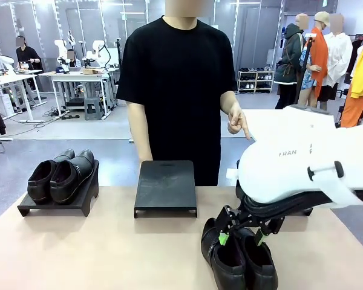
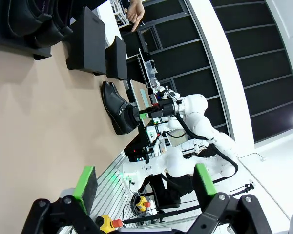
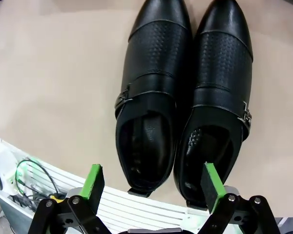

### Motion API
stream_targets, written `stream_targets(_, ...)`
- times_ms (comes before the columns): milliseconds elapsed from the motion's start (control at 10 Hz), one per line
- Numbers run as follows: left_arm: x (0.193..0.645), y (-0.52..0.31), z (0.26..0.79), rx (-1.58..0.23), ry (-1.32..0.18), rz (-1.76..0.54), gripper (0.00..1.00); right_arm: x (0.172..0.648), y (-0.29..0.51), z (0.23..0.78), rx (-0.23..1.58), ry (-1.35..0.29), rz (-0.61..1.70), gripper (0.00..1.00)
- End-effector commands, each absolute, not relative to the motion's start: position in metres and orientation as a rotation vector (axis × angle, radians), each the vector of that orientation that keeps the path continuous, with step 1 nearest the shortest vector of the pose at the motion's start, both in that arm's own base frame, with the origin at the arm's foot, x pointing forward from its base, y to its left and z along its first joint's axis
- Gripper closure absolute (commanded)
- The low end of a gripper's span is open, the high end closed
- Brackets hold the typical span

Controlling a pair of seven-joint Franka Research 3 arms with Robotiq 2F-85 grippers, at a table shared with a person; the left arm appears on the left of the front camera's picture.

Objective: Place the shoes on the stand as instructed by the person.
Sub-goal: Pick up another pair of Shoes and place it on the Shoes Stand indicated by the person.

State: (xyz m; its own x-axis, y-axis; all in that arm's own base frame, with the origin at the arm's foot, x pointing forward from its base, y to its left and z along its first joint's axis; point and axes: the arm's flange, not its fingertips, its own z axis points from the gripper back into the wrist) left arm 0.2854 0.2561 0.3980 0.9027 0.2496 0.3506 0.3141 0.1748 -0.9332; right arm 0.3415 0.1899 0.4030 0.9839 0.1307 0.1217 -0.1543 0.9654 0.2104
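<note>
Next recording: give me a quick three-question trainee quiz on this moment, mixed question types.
1. True or false: the right gripper is shut on a shoe.
2. Which stand holds a pair of shoes? A) left stand B) middle stand C) neither
3. What is the person's hand doing?
Key: 1 false, it is open above the loose pair; 2 A; 3 pointing with one finger.

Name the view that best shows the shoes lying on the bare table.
The right wrist view: it looks down on the shoes, with both openings, straps and buckles sharp. The front view cuts them at its bottom edge, partly behind the right gripper. The left wrist view shows them small, far off and sideways.
</note>
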Motion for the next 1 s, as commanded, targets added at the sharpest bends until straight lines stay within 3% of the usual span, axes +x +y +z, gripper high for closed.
stream_targets(0, 0.283, 0.257, 0.399, -1.416, -0.481, -0.061, 0.00, 0.329, 0.190, 0.386, 0.187, -0.104, 0.105, 0.00)
stream_targets(700, 0.283, 0.257, 0.399, -1.416, -0.481, -0.061, 0.00, 0.339, 0.188, 0.347, 0.120, -0.082, 0.102, 0.00)
stream_targets(900, 0.283, 0.257, 0.399, -1.416, -0.481, -0.061, 0.00, 0.341, 0.190, 0.342, 0.086, -0.096, 0.122, 0.35)
